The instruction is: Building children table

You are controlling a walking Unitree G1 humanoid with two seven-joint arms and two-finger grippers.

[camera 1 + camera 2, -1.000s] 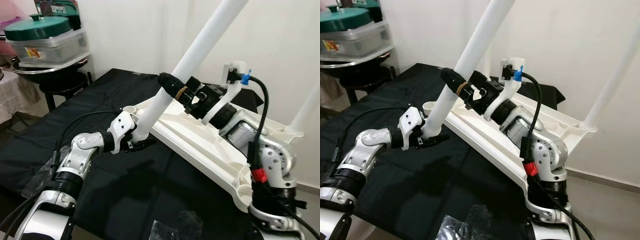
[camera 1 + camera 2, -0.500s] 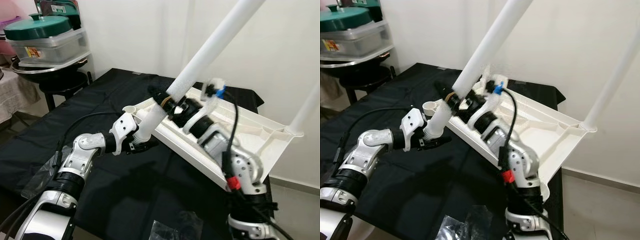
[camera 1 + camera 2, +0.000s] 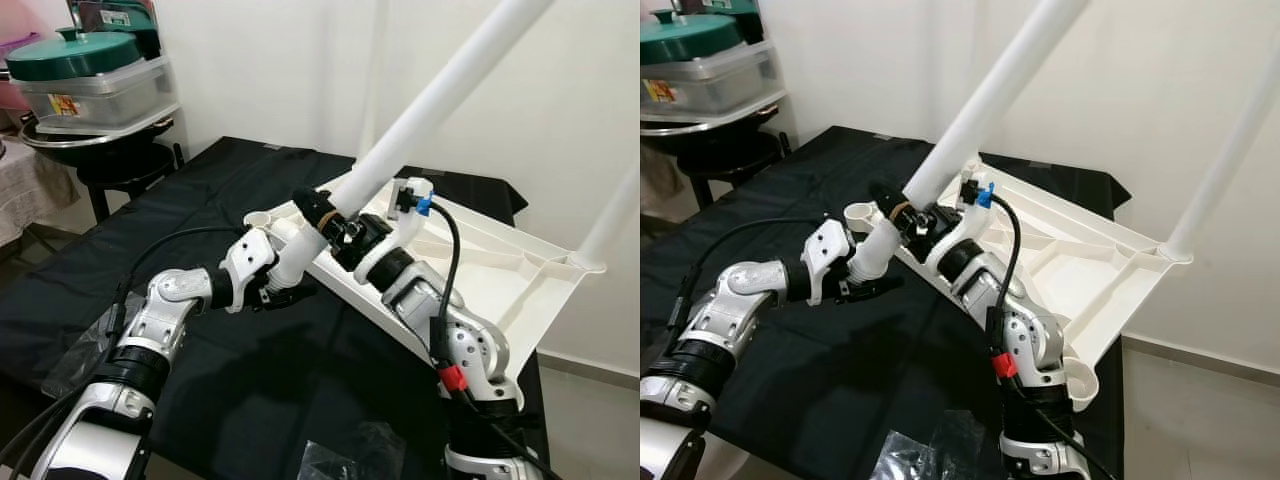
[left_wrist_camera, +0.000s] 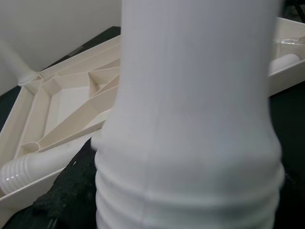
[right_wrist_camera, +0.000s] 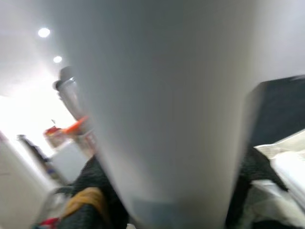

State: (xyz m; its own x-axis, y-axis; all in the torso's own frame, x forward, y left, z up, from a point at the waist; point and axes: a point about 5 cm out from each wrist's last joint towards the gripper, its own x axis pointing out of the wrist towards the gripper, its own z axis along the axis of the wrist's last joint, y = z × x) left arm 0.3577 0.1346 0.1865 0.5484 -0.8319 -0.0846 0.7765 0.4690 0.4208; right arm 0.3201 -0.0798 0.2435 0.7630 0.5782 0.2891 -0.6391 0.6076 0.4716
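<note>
1. The white table leg [image 3: 440, 95] slants toward 1 o'clock in front of the overturned white tabletop [image 3: 490, 270] on the black cloth [image 3: 180, 200].
2. The left gripper [image 3: 283, 290] clamps the leg's ribbed base.
3. The right gripper [image 3: 322, 213] grips the leg just above.

- The tabletop [image 3: 470, 270] lies upturned on the worktop [image 3: 200, 200], right of centre.
- A leg [image 3: 440, 100] slants up in front of its near-left corner.
- A stool with containers [image 3: 90, 90] stands far left.

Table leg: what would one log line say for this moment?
left claw: shut on table leg base | right claw: shut on table leg higher | table top: upside down, tilted
</note>
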